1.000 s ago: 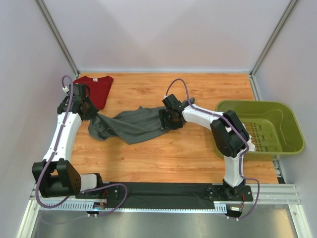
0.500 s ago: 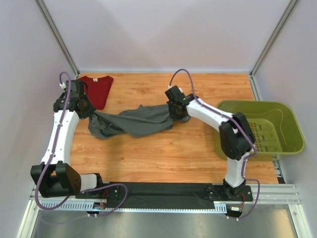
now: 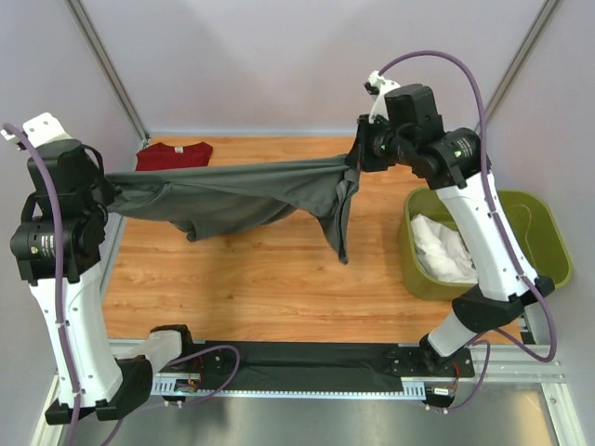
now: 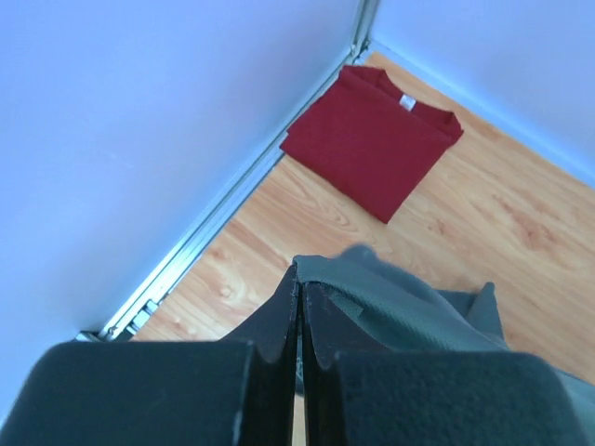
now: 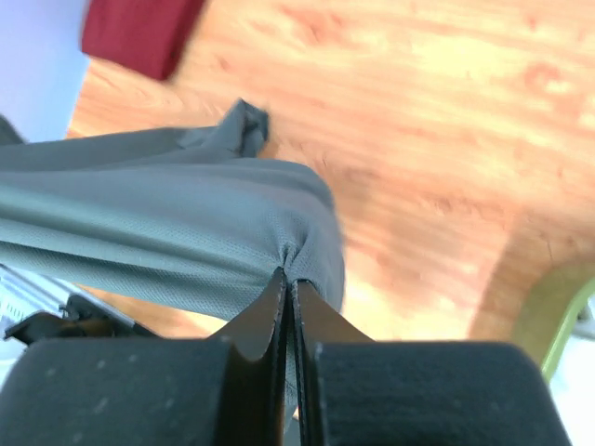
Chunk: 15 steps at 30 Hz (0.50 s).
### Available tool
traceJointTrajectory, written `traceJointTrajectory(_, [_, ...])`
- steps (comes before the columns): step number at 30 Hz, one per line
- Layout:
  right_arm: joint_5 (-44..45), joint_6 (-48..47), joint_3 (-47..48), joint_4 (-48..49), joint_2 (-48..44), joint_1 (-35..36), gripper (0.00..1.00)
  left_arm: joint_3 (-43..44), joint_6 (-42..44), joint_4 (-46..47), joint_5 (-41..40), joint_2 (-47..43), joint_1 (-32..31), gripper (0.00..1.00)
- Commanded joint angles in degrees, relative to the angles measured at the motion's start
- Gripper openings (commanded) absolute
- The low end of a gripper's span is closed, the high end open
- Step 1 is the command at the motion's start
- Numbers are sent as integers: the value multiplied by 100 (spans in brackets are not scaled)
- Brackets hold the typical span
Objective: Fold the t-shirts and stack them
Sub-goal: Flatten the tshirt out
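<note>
1. We've got the dark grey t-shirt (image 3: 232, 195) strung out in the air above the counter (image 3: 279, 288), running from just beside the olive-green basket (image 3: 550, 243) away to the side opposite it.
2. The left jaws, at the end farthest from the basket, are closed tight on the shirt's edge. The wrist view shows grey cloth pinched right in the seam between them.
3. The right jaws, up above the counter just left of the basket's far left corner, are clamped on a bunched fold, and a tail of fabric droops beneath that grip.
4. Why hold it like this? We reckon a stretch between two grips lets the cloth hang out its creases, ready to be laid flat for folding.
5. The dark red t-shirt (image 4: 372, 139) lies neatly folded on the counter in the far corner across from the basket. It looks to us like the base of the stack.
6. One worry is that the middle sags and looks twisted, and we can't tell which parts of the shirt are pinched.
</note>
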Motion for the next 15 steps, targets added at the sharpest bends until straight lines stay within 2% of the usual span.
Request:
traceJointTrajectory(1, [-411, -121, -715, -1817, 654, -322, 0, -204, 456, -210, 24, 664, 26, 0])
traceJointTrajectory(4, [-586, -139, -1471, -1044, 1049, -323, 0, -599, 333, 167, 586, 1024, 34, 0])
traceJointTrajectory(8, [-596, -217, -2009, -139, 1682, -349, 0, -1733, 157, 1106, 1236, 1332, 17, 0])
traceJointTrajectory(10, [-395, -427, -2201, 535, 2207, -419, 0, -2127, 139, 1597, 1229, 1787, -123, 0])
traceJointTrajectory(15, [-235, -692, -2159, 1382, 2718, -621, 0, -2209, 227, 2329, 869, 2429, -273, 0])
